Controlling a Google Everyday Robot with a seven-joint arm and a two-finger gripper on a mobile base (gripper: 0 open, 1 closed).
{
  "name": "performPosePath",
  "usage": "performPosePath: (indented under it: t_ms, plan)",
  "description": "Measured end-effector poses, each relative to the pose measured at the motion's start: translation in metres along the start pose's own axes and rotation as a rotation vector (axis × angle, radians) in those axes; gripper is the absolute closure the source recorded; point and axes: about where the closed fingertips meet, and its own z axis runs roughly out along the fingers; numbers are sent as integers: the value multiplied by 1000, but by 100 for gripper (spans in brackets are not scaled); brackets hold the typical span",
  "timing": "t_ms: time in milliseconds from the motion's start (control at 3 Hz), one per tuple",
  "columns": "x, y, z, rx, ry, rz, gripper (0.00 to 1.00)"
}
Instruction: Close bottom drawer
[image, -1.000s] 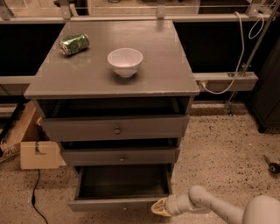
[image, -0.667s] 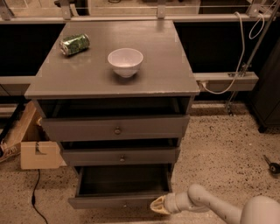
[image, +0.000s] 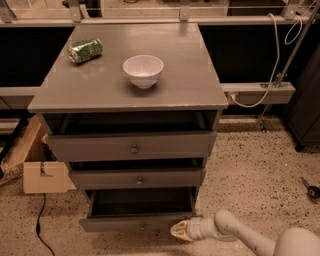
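Your bottom drawer (image: 120, 223) is hanging open at the foot of the grey cabinet (image: 200, 85), pulled out toward the near side so you can look down into its dark inside. The gripper (image: 181, 230) sits low at the right end of that drawer's front panel, right by the corner. It's closed, but honestly, you can't tell from here whether it's actually touching the wood. The arm (image: 240, 236) runs off toward the near right corner. Above, the middle drawer (image: 165, 178) and top drawer (image: 90, 147) each stick out a bit less. On top you've got a white bowl (image: 143, 70) near the middle and a green can (image: 85, 50) lying on its side at the far left. A cardboard box (image: 45, 176) sits on the speckled floor (image: 250, 165) left of the cabinet.
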Motion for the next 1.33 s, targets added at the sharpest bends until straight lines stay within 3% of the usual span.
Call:
performPosePath:
  t_ms: [333, 667, 1333]
  plan:
    - [-7, -26, 7, 92, -32, 20, 100]
    - [-9, -34, 8, 119, -42, 30, 100]
    - [-22, -77, 17, 230, -93, 59, 100]
